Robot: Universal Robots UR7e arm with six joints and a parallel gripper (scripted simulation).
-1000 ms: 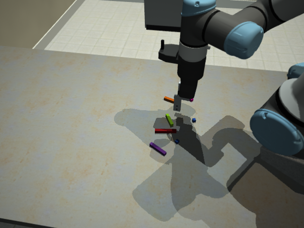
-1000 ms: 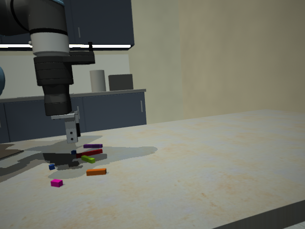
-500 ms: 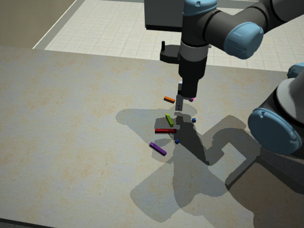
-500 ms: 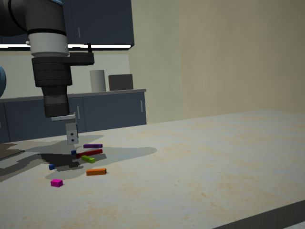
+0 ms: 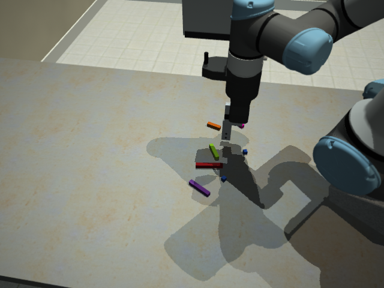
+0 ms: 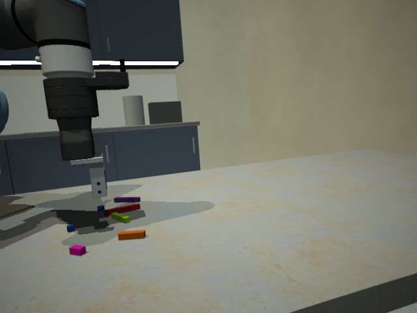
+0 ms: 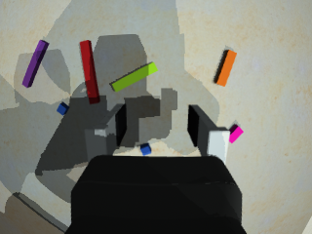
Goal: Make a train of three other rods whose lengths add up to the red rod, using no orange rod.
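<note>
The tool (image 5: 230, 136) (image 6: 98, 193) (image 7: 157, 117) is held above the worktop (image 5: 93, 186) (image 6: 269, 235) (image 7: 273, 185), its fingers spread wide and nothing gripped. In the wrist view, the red rod (image 5: 209, 165) (image 6: 122, 209) (image 7: 90, 72) is seen ahead and left of the fingers, flat on the worktop, with the lime rod (image 5: 213, 152) (image 6: 120, 217) (image 7: 134, 77) near it and the purple rod (image 5: 199, 188) (image 6: 126, 199) (image 7: 35, 63) farther left. Beyond the right finger, the magenta rod (image 5: 243, 126) (image 6: 77, 250) (image 7: 236, 134) and orange rod (image 5: 213, 125) (image 6: 131, 235) (image 7: 226, 68) are seen. Two blue rods (image 5: 245, 152) (image 6: 70, 228) (image 7: 145, 149) are left apart. No lettering can be read.
</note>
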